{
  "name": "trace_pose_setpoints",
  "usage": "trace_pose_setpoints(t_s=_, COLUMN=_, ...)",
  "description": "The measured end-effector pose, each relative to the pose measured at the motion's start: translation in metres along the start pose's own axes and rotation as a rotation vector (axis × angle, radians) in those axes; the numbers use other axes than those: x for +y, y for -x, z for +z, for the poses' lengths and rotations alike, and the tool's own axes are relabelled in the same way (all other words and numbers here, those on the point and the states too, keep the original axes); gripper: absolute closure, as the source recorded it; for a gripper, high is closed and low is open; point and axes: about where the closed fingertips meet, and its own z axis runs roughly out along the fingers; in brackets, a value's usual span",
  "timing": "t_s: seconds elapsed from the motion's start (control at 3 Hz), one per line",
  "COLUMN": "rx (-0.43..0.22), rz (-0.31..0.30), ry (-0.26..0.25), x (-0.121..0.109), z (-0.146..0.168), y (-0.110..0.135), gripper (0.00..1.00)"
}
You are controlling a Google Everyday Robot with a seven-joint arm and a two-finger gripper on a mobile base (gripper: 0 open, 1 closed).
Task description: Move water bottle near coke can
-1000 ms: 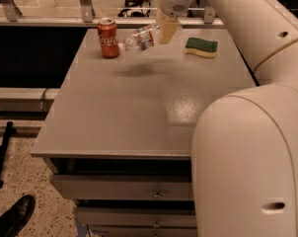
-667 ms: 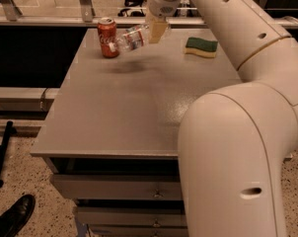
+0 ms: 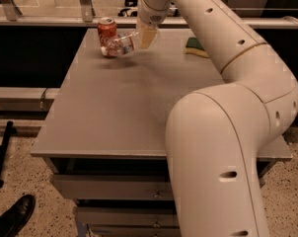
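Observation:
The red coke can (image 3: 107,33) stands upright at the far left corner of the grey table (image 3: 114,107). My gripper (image 3: 145,37) hangs from the white arm at the far middle of the table and is opening to let go of the water bottle (image 3: 118,46). The clear bottle lies tilted, sticking out to the left of the gripper, its white cap end down low right in front of the can. I cannot tell whether the bottle touches the table or the can.
A green and yellow sponge (image 3: 196,47) lies at the far right of the table. My large white arm (image 3: 223,147) fills the right foreground. Drawers sit under the table front. A glass railing runs behind. A black shoe (image 3: 13,220) is on the floor at lower left.
My gripper has carried the water bottle to the left and lower, so its cap end now sits right in front of the coke can.

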Motion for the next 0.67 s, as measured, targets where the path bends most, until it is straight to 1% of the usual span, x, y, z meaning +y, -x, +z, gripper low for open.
trace_pose_setpoints(t_s=0.33, rx=-0.03, rz=-0.012, ry=0.017, x=0.0036, z=0.0079, y=0.0087, gripper=0.48)
trace_pose_setpoints(t_s=0.67, rx=-0.059, rz=-0.028, ry=0.027, x=0.0074, z=0.0085, y=0.0185, gripper=0.25)
